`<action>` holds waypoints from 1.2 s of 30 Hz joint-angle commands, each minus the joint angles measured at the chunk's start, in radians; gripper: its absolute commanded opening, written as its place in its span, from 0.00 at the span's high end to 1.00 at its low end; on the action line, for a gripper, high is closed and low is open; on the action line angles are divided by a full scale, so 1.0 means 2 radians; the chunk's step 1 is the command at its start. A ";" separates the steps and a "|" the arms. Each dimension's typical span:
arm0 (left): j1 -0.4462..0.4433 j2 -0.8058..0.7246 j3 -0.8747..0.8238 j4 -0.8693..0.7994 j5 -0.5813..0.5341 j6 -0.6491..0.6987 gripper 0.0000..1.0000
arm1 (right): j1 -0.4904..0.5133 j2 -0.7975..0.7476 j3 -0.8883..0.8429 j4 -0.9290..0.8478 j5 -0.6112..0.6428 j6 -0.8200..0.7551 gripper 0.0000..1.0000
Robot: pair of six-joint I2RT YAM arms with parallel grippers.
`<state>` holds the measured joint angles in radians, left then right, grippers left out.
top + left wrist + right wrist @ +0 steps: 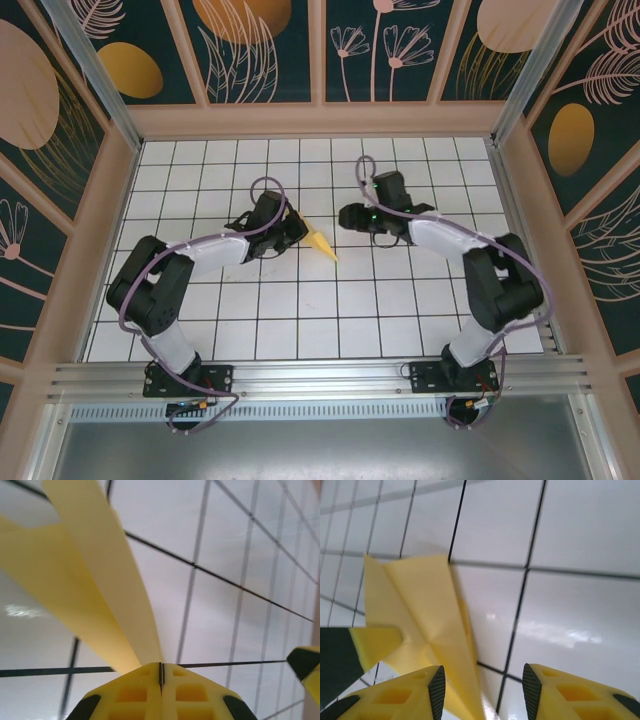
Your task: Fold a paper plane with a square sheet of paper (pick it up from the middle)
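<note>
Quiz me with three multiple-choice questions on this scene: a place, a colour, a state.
1. Where is the paper plane? A) between the left gripper and the right gripper B) against the far wall C) beside the arm bases
2. What colour is it? A) white B) yellow C) blue
3. How are the right gripper's jaws? A) open B) shut on the plane C) shut empty
Answers: 1 A, the top view shows it between them. 2 B, pale yellow in every view. 3 A, the right wrist view shows a gap between its fingers.
</note>
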<state>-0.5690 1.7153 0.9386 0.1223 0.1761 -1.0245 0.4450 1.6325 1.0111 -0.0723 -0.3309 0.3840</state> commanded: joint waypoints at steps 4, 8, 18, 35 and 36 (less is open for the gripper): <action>-0.003 -0.004 0.014 0.106 0.094 0.065 1.00 | -0.064 -0.082 -0.074 0.074 0.016 0.057 0.43; -0.003 0.038 0.034 0.161 0.165 0.065 1.00 | -0.075 -0.087 -0.085 0.078 -0.011 0.053 0.41; -0.003 0.107 0.041 0.179 0.192 0.073 1.00 | -0.072 -0.076 -0.110 0.097 -0.039 0.056 0.44; -0.002 0.130 0.026 0.117 0.140 0.127 1.00 | -0.002 0.052 -0.027 0.044 -0.057 -0.002 0.62; -0.002 0.131 0.027 0.113 0.137 0.129 1.00 | -0.002 0.057 -0.022 0.041 -0.054 -0.002 0.62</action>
<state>-0.5690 1.9629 0.9989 0.3851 0.4847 -0.8070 0.4328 1.7172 0.9134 0.0422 -0.4282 0.4168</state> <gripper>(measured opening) 0.067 0.380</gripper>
